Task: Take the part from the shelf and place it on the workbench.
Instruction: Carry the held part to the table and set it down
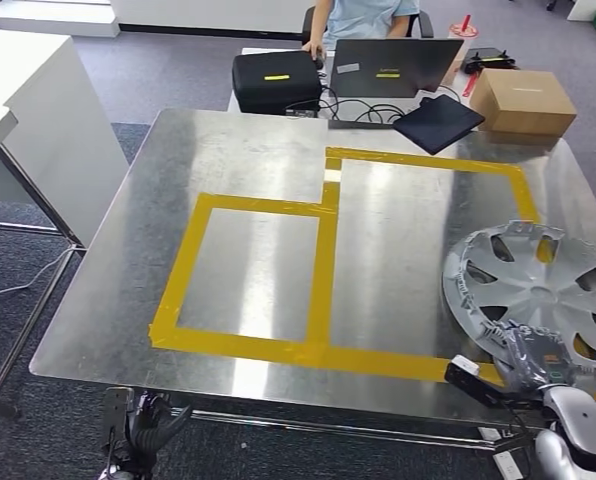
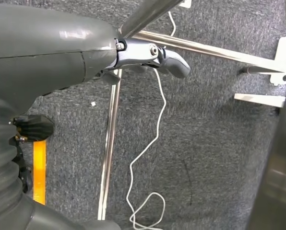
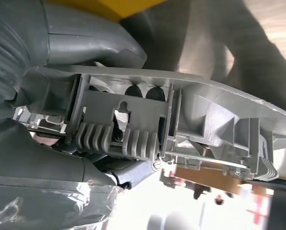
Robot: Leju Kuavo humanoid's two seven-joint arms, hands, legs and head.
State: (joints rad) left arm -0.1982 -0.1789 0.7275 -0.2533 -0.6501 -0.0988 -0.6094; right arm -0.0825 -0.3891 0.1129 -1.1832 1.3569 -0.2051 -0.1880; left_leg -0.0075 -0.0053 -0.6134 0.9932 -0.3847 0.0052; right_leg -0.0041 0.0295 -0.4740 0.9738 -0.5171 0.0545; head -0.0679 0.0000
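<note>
The part is a silver wheel cover (image 1: 536, 285) at the right side of the metal workbench (image 1: 265, 160), lying across the right edge of the larger yellow taped rectangle (image 1: 431, 160). My right hand (image 1: 540, 355) grips its near rim from the front right. In the right wrist view the cover's ribbed grey underside (image 3: 207, 120) sits between the thumb (image 3: 94, 40) and the fingers (image 3: 43, 191). Whether the cover rests on the table or hangs just above it I cannot tell. My left hand (image 1: 140, 425) hangs below the table's front edge, its fingers (image 2: 172, 62) stretched out and holding nothing.
A smaller taped rectangle (image 1: 250, 275) lies at the middle left. At the far edge stand a black case (image 1: 276, 80), a laptop (image 1: 393, 65), a black pad (image 1: 438, 122) and a cardboard box (image 1: 521, 100), with a person (image 1: 363, 15) seated behind. A white table (image 1: 31, 120) stands left.
</note>
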